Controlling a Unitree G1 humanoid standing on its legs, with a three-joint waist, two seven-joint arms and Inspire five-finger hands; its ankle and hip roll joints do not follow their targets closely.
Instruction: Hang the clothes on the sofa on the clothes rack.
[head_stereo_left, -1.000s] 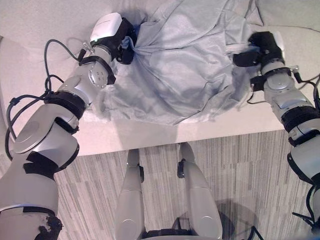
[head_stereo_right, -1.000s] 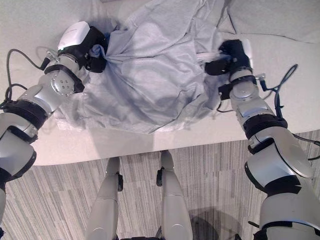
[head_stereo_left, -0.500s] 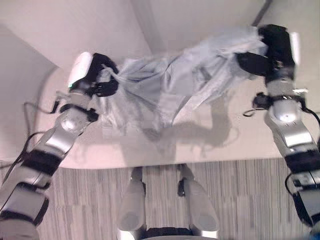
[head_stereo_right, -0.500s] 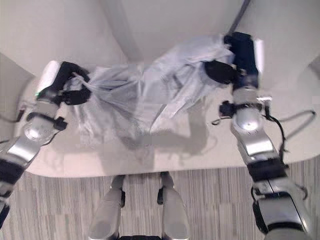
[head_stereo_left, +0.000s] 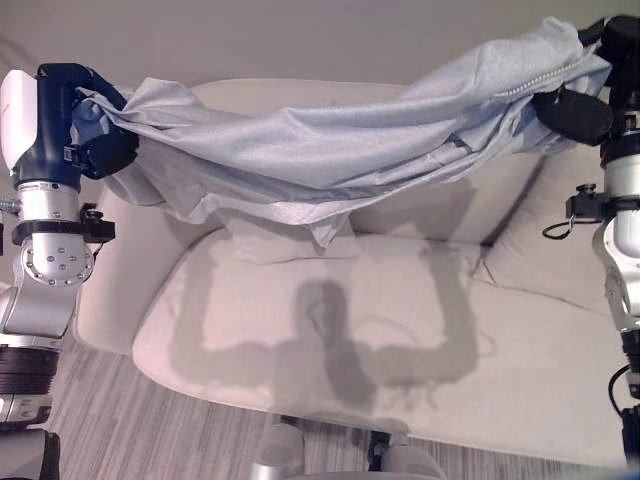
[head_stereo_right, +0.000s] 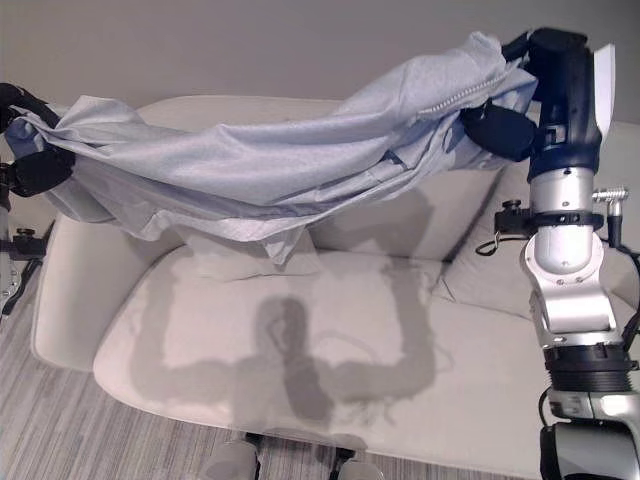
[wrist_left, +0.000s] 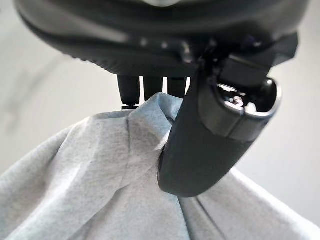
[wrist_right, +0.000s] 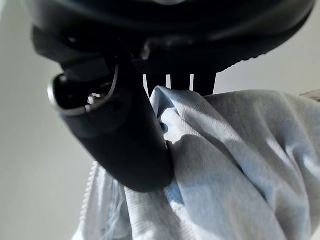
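Note:
A pale blue-grey garment (head_stereo_left: 330, 140) hangs stretched in the air between my two hands, well above the cream sofa (head_stereo_left: 420, 370). My left hand (head_stereo_left: 85, 130) is shut on its left end, thumb (wrist_left: 205, 150) pinching the cloth (wrist_left: 100, 175) against the fingers. At the upper right, my right hand (head_stereo_right: 545, 95) is shut on the other end, higher than the left, with its thumb (wrist_right: 130, 145) pressed onto the bunched fabric (wrist_right: 225, 165). The garment sags in the middle, and a loose corner (head_stereo_left: 330, 232) dangles over the seat.
The sofa's backrest (head_stereo_left: 300, 95) stands behind the garment, with a plain grey wall (head_stereo_left: 300, 40) above it. A cushion (head_stereo_left: 560, 250) sits at the sofa's right. Striped grey floor (head_stereo_left: 150, 430) lies in front.
Both hands have lifted the garment clear off the sofa seat and spread it wider. The head camera has tilted up, so the sofa back and wall now show.

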